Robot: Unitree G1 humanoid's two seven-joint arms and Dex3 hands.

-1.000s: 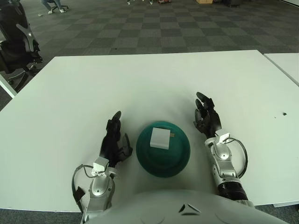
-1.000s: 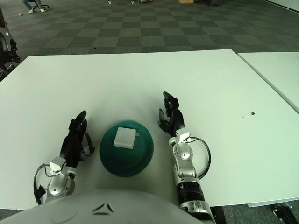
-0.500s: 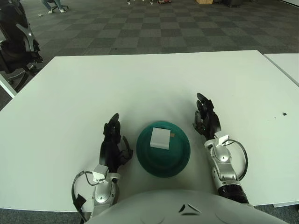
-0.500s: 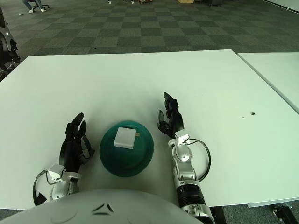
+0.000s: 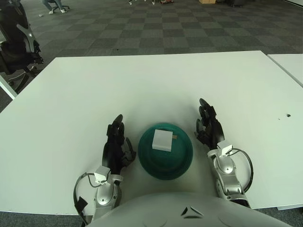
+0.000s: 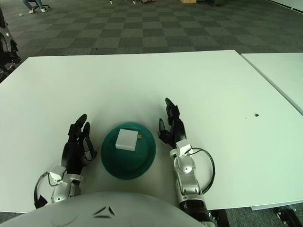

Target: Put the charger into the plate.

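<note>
**Charger: in plate, between both hands**

Charger (image 5: 162,140): white, flat block, lying in the far half of the green plate (image 5: 182,163), long axis roughly front to back. Left hand (image 5: 115,144) just left of the plate, right hand (image 5: 208,125) just right; both empty, fingers loosely extended, about equally near. Placement judged complete.

No writing, label, brand mark or number can be read anywhere here, neither on the white charger (image 5: 162,140) nor on the green plate (image 5: 182,163).
</note>
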